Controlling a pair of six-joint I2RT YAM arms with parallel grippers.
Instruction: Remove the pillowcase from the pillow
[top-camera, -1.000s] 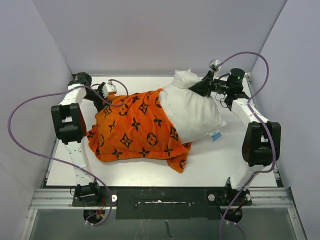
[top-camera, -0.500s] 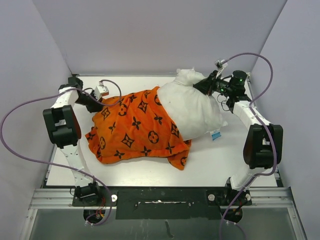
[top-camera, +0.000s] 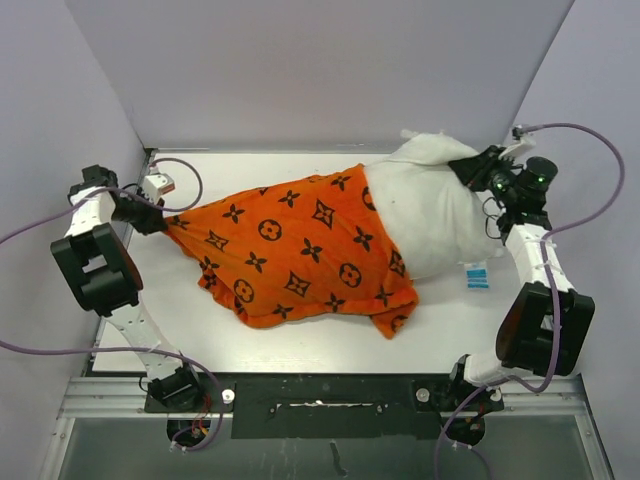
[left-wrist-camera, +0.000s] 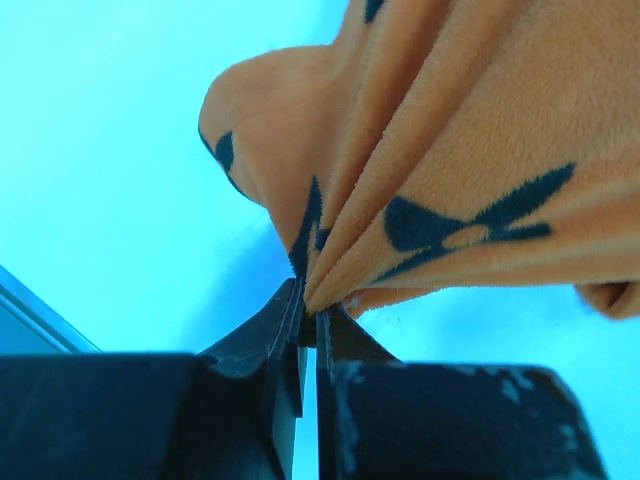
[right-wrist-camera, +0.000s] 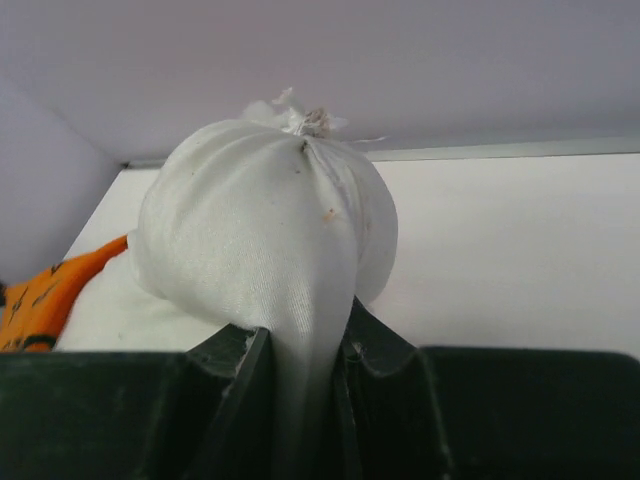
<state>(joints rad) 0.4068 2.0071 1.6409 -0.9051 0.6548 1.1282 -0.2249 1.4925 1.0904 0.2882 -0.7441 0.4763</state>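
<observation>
The orange pillowcase (top-camera: 300, 255) with black motifs lies stretched across the table, still covering the left part of the white pillow (top-camera: 430, 215). My left gripper (top-camera: 160, 217) is shut on the pillowcase's far left corner (left-wrist-camera: 330, 270), and the plush fabric bunches out from between the jaws. At the right rear, my right gripper (top-camera: 470, 172) is shut on a pinched fold of the pillow (right-wrist-camera: 300, 290). The pillow's bare right half bulges out of the cover. Its small blue-and-white tag (top-camera: 477, 275) lies on the table.
Grey walls close in the white table (top-camera: 250, 170) on the left, back and right. Purple cables (top-camera: 570, 135) loop from both arms. The left arm (top-camera: 95, 250) stands against the left wall, the right arm (top-camera: 545, 290) near the right wall.
The left gripper closed on the pillowcase corner and pulled it left. The right gripper drew the pillow to the right, so the cover stretched flatter and more white pillow shows.
</observation>
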